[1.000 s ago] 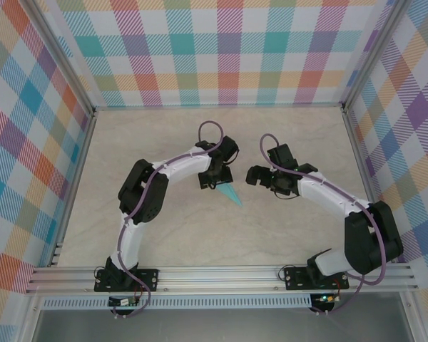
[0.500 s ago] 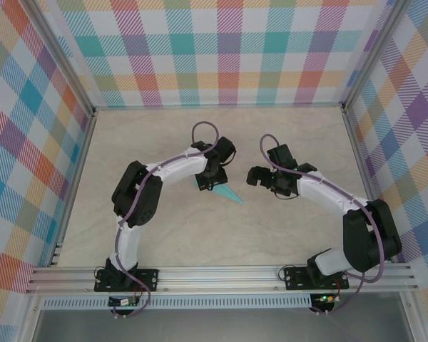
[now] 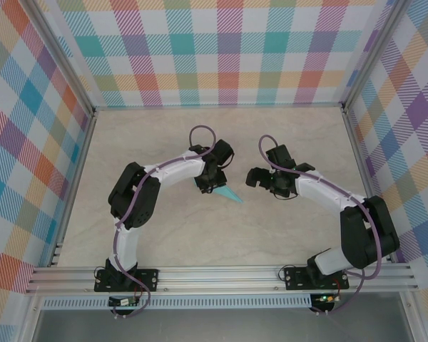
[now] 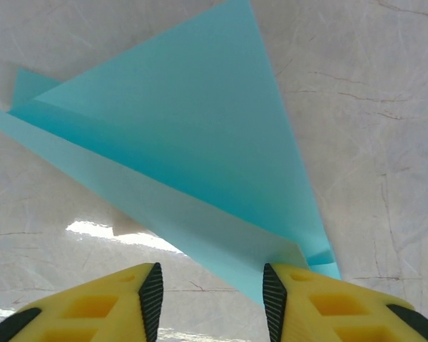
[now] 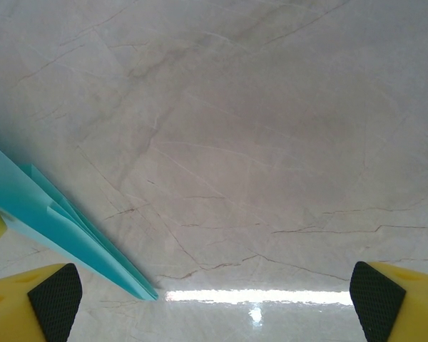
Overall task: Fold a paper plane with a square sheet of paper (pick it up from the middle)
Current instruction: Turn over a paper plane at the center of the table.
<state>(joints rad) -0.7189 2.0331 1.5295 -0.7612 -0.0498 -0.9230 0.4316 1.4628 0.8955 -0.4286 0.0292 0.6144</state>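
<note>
Arms bend inward over the counter [image 3: 164, 235]. We see the left gripper [image 4: 212, 288] pointed down at the paper plane [image 4: 200, 164], its fingers partly spread astride the near edge, not pinching. The paper plane lies mid-counter. The right gripper [image 5: 215, 299], spread wide, hovers low near its pointed tip.

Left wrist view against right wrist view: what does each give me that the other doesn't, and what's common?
Left wrist: the paper plane face-on, broad with layered creases, its near edge reaching between the left fingers. Right wrist: the plane's pointed end at lower left, by the wide-apart right fingers, plus a wide stretch of table. Shared: turquoise plane on marbled table, yellow black-padded fingers.
</note>
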